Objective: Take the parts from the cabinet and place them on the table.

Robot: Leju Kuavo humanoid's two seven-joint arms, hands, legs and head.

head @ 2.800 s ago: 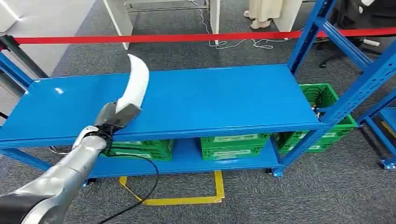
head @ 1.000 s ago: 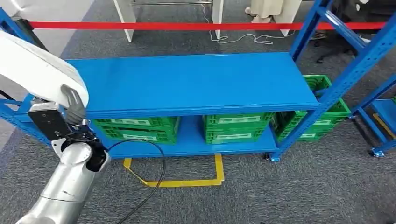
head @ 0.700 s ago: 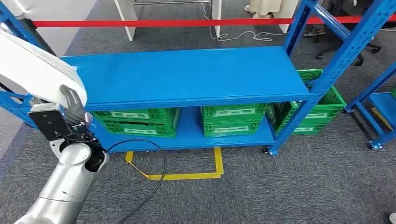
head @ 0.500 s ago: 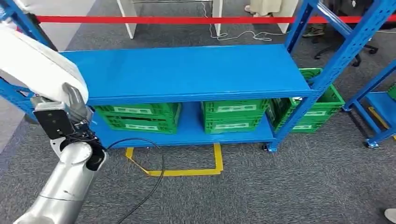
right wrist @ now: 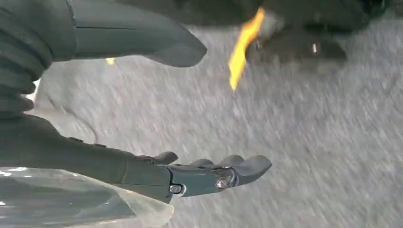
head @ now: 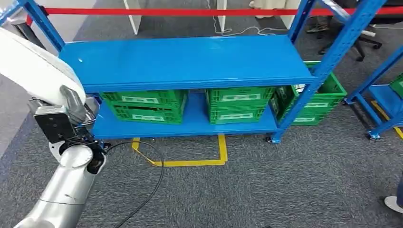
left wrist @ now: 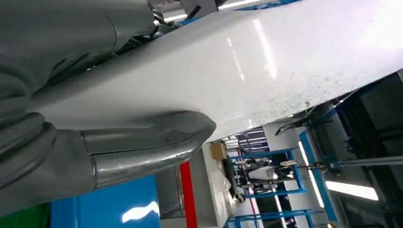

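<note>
In the head view my left hand [head: 70, 105] grips a large white curved part [head: 33, 64] at the picture's left, held up beside the left end of the blue rack [head: 190, 61]. The left wrist view shows the same white part [left wrist: 247, 61] lying across my left hand [left wrist: 71, 152], with the grey thumb pressed under it. My right hand [right wrist: 157, 173] hangs over grey carpet, fingers apart and nothing in it. The rack's top shelf is bare.
Green crates [head: 142, 107] [head: 235, 105] sit on the rack's lower shelf, another crate [head: 316, 104] stands at its right end. A yellow floor marking [head: 190, 162] and a black cable [head: 154, 183] lie in front. A second blue rack [head: 382, 104] stands right, a person's shoe [head: 393, 203] lower right.
The part came off the top shelf and now hangs at the rack's left end in my left hand. The whole picture has shifted: the camera moved, and the rack sits higher in view.
</note>
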